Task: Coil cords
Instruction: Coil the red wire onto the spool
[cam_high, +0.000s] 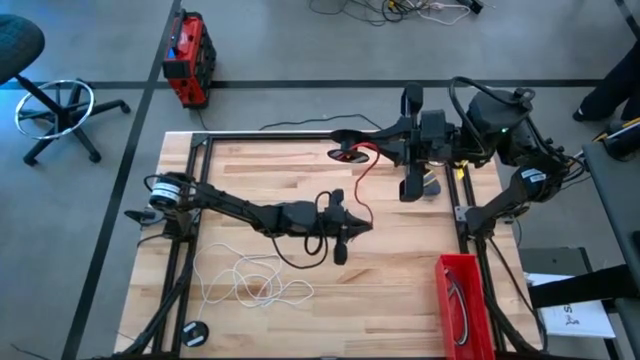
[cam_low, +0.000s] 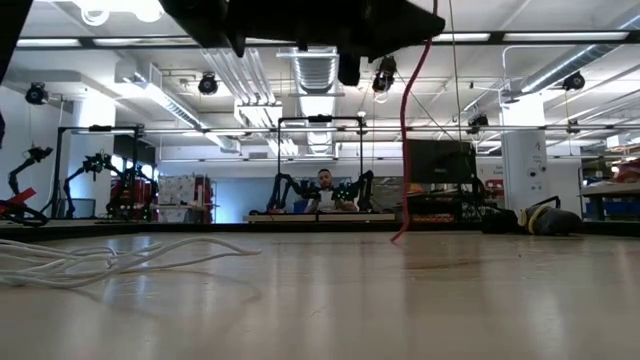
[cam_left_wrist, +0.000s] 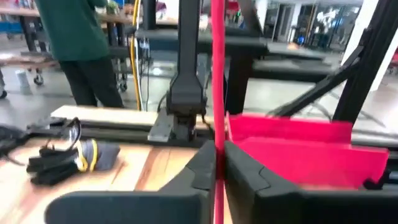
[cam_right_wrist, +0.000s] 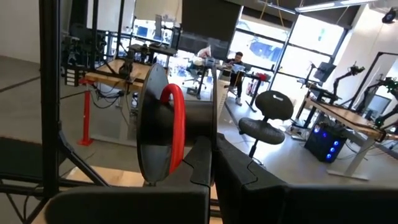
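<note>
A red cord (cam_high: 362, 178) runs through the air between my two grippers. Its far end is wound on a black spool (cam_right_wrist: 155, 124) at the table's far edge, and my right gripper (cam_high: 350, 150) is shut on that spool. Mid-table, my left gripper (cam_high: 352, 215) is shut on the cord lower down. In the low view the red cord (cam_low: 408, 140) hangs down, and its lowest bend reaches the tabletop. A white cord (cam_high: 250, 282) lies in loose loops on the near left of the table. My left gripper pinches the red cord (cam_left_wrist: 217, 140) between its two fingers. The cord runs straight up from the fingers and looks taut there, clear of the table. My right gripper pinches the rim of one spool flange (cam_right_wrist: 213, 134) between its two fingers. The spool is lifted off the table, and red cord (cam_right_wrist: 176, 124) is wrapped round its hub.
A red bin (cam_high: 462, 305) stands at the near right with a thin cable in it. A small black round thing (cam_high: 195, 332) lies at the near left corner. A dark glove or strap bundle (cam_left_wrist: 68, 155) lies near the frame post. People show in the room beyond.
</note>
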